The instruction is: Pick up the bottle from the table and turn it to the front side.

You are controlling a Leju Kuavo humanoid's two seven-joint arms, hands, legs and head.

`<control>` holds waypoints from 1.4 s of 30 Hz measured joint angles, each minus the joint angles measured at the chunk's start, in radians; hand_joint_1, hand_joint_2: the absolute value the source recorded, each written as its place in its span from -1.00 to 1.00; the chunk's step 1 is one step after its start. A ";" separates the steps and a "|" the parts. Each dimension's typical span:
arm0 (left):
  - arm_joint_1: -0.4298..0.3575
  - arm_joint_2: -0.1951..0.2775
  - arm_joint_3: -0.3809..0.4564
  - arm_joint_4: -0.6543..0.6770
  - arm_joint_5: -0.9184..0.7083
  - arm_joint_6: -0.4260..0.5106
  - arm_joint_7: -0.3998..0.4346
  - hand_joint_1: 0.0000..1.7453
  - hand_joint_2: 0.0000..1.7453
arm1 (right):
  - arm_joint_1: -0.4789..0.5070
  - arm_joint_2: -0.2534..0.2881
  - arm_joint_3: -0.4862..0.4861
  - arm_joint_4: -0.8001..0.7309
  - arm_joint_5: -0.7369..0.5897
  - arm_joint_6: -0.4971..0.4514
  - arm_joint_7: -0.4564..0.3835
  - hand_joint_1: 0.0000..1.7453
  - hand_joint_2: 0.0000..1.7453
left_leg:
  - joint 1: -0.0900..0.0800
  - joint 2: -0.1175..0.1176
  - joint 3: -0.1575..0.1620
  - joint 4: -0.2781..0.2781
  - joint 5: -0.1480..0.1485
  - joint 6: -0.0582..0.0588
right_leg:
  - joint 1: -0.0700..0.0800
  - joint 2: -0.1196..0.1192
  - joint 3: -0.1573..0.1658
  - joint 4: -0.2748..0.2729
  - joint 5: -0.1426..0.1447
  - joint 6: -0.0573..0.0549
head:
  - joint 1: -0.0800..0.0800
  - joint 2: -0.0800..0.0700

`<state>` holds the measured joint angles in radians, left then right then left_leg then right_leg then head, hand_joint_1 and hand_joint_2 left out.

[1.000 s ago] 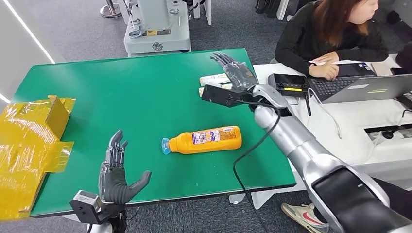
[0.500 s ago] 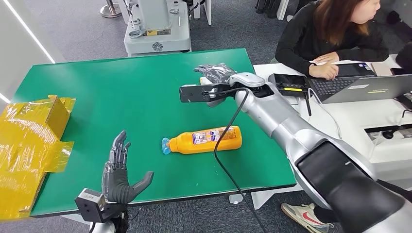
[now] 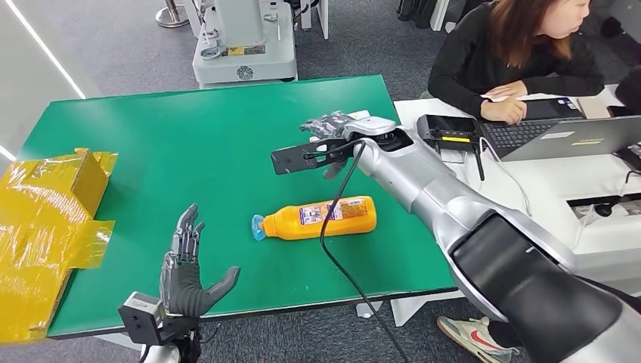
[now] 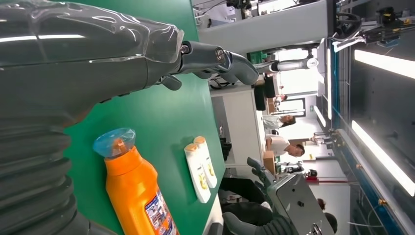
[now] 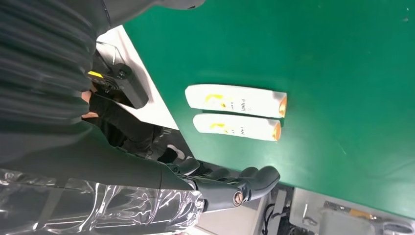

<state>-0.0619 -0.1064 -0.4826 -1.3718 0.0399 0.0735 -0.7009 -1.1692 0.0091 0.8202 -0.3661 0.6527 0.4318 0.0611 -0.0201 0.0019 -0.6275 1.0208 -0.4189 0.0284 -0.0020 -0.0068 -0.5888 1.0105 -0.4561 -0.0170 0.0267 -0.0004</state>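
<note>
Centrally on the green table (image 3: pixel 189 144): orange bottle (image 3: pixel 321 218), lying on its side, blue cap pointing left. Right hand (image 3: pixel 326 125), fingers spread and empty, hovers beyond the bottle above two white tubes (image 5: pixel 237 111) near the far right edge. Left hand (image 3: pixel 184 274), fingers apart and empty, at the near edge. Yellow taped box (image 3: pixel 47 227), left.

One orange bottle (image 3: pixel 317 218) lies on the green table (image 3: pixel 196 144); two white tubes (image 5: pixel 235 111) sit side by side; one yellow-taped box (image 3: pixel 45 227), possibly more under the wrapping.
</note>
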 joint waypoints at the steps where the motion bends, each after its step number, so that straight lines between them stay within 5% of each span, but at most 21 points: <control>1: 0.000 0.000 0.000 0.000 -0.001 0.000 0.001 -1.00 1.00 | -0.003 0.001 0.004 0.004 -0.001 0.005 0.001 -1.00 1.00 | 0.000 0.000 0.000 0.000 0.000 0.000 | 0.000 0.000 0.000 0.000 0.000 0.000 | 0.000 0.000; 42: -0.017 -0.001 0.001 0.015 0.014 -0.029 0.021 -1.00 1.00 | 0.022 -0.022 0.107 0.035 -0.015 0.104 0.035 -1.00 1.00 | 0.000 0.000 0.000 0.000 0.000 0.000 | 0.000 0.000 0.000 0.000 0.000 0.000 | 0.000 0.000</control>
<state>-0.0786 -0.1070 -0.4818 -1.3565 0.0536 0.0444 -0.6797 -1.1474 -0.0131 0.9269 -0.3307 0.6377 0.5357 0.0960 -0.0201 0.0023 -0.6274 1.0213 -0.4189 0.0284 -0.0020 -0.0065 -0.5890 1.0105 -0.4561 -0.0170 0.0267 -0.0004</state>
